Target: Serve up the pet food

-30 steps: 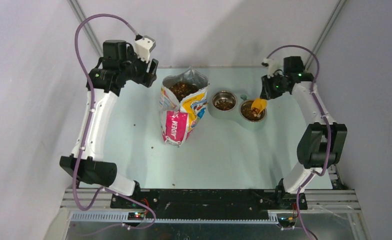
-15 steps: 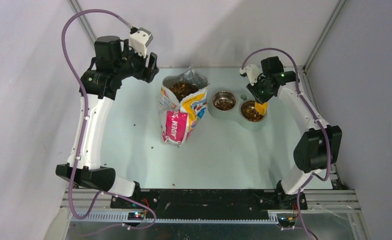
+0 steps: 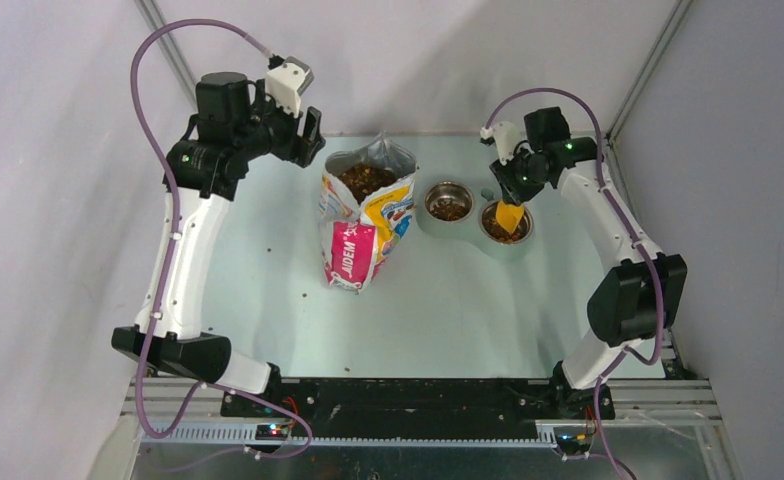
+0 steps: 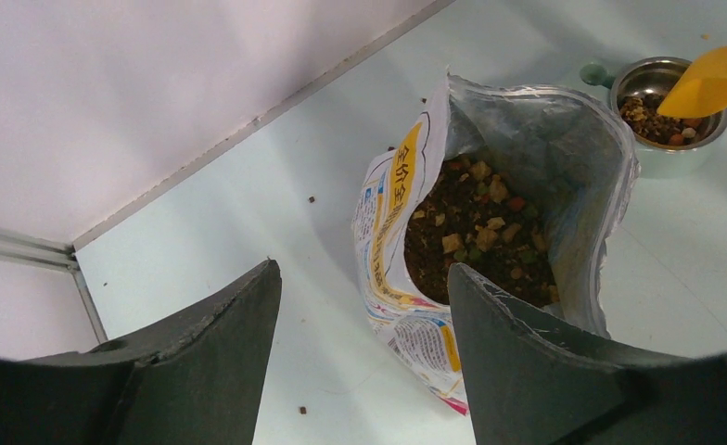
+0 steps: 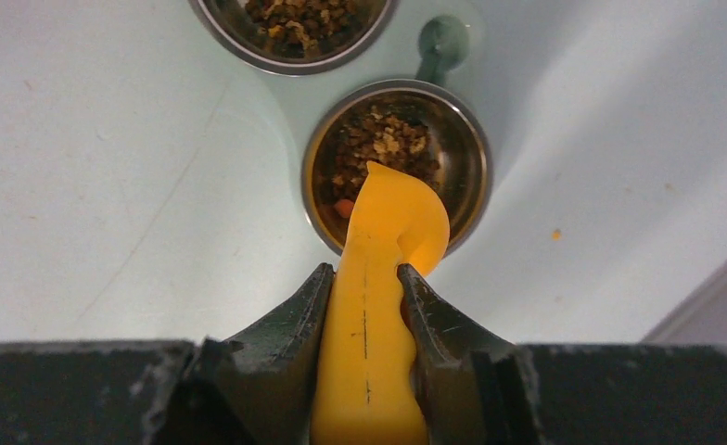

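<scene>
Pet food [image 3: 366, 180] fills the open cartoon-print bag [image 3: 360, 235] standing mid-table, and more lies in two steel bowls. My right gripper [image 3: 517, 188] is shut on the handle of a yellow scoop [image 5: 383, 269], which is tipped blade-down over the right bowl [image 5: 480, 171]. Kibble [image 5: 378, 139] shows in that bowl beneath the scoop tip. The left bowl [image 3: 449, 204] also holds kibble. My left gripper [image 4: 364, 273] hangs open and empty, above and left of the bag's mouth [image 4: 480, 227], touching nothing.
The two bowls sit in a pale stand [image 3: 468, 232] with a green knob [image 3: 486, 192] between them. Loose kibble bits [image 3: 305, 294] lie on the table near the bag. Walls close the back and both sides.
My right gripper swung left, turning the scoop from level over the right bowl to tipped downward. The left arm shifted slightly and stayed open.
</scene>
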Controlling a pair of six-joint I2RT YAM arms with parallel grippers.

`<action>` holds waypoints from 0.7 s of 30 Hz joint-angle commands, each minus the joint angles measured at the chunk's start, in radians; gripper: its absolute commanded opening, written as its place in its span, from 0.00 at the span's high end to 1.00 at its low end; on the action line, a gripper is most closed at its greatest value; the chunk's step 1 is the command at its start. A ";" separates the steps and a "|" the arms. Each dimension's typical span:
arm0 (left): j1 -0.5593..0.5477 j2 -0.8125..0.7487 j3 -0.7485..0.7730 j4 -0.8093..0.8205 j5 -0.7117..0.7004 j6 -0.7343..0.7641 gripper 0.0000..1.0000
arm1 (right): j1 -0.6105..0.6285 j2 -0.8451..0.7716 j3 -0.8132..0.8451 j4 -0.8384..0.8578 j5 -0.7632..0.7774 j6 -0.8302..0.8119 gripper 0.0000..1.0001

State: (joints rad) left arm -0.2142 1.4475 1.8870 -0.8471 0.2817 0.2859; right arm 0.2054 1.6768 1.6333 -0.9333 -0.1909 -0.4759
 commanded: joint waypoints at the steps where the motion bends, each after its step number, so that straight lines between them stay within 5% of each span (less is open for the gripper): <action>1: -0.011 -0.009 0.025 0.019 0.000 -0.014 0.27 | -0.003 0.031 0.046 -0.014 -0.069 0.051 1.00; 21: -0.012 0.003 0.006 0.026 0.013 -0.020 0.27 | -0.041 0.070 0.108 0.030 0.024 0.057 1.00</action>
State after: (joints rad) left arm -0.2207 1.4479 1.8870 -0.8471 0.2749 0.2867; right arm 0.1703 1.7542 1.6596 -0.9356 -0.1780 -0.4328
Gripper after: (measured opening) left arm 0.734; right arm 0.306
